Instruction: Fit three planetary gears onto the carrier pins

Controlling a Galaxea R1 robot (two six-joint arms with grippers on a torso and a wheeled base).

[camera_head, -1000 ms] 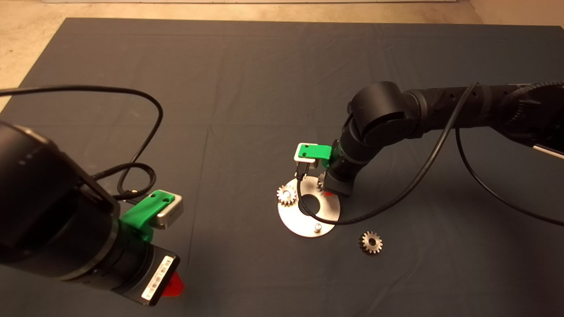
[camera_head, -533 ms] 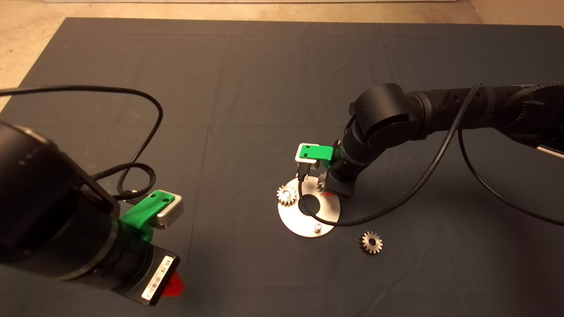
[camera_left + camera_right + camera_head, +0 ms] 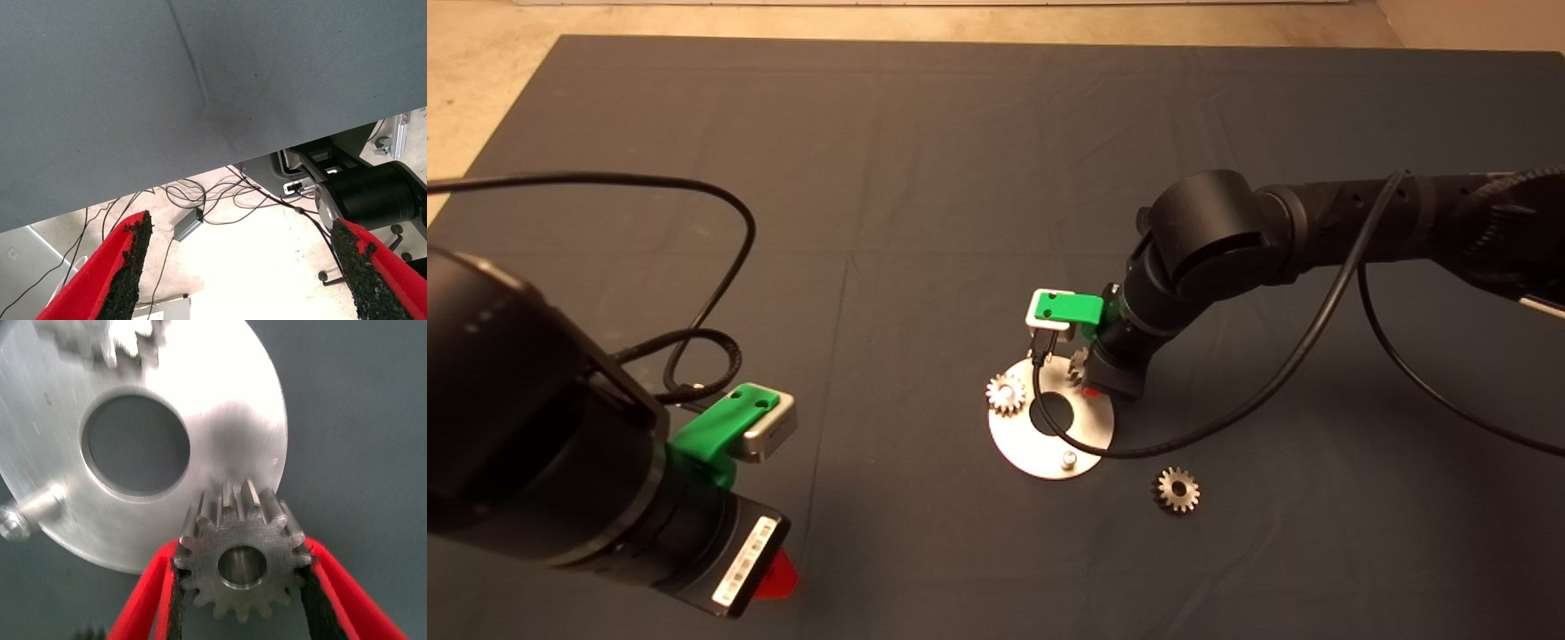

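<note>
The right gripper (image 3: pixel 243 587) is clamped on gear 2 (image 3: pixel 243 563), a black pad pressed against the teeth on each side. In the wrist view this gear sits at the disc's (image 3: pixel 1018 444) edge, its bore looking filled by something silvery, probably a pin, though I cannot tell whether it is fully seated. Gear 1 (image 3: pixel 1005 394) is already on its pin at the disc's left side. The 3rd pin (image 3: pixel 1066 460) stands bare at the disc's near edge, and gear 3 (image 3: pixel 1176 490) lies flat on the mat (image 3: pixel 925 178) just right of the disc, apart from it. The left gripper (image 3: pixel 243 267) waits well left of the disc, fingers spread wide and holding nothing.

Risks, as I judge them: if gear 2 is tilted on its pin, pressing down could jam it or skid the unclamped disc across the mat. If the fingers part while the gear is only half on, it may tip off. The black cable (image 3: pixel 1067 440) loops over the disc's hole and could drag on gear 1 or the disc when the arm moves.

Compared with 1 s ago, the right arm's elbow has shifted slightly right and the wrist camera slightly right; disc, gear 1 and gear 3 have not moved.
</note>
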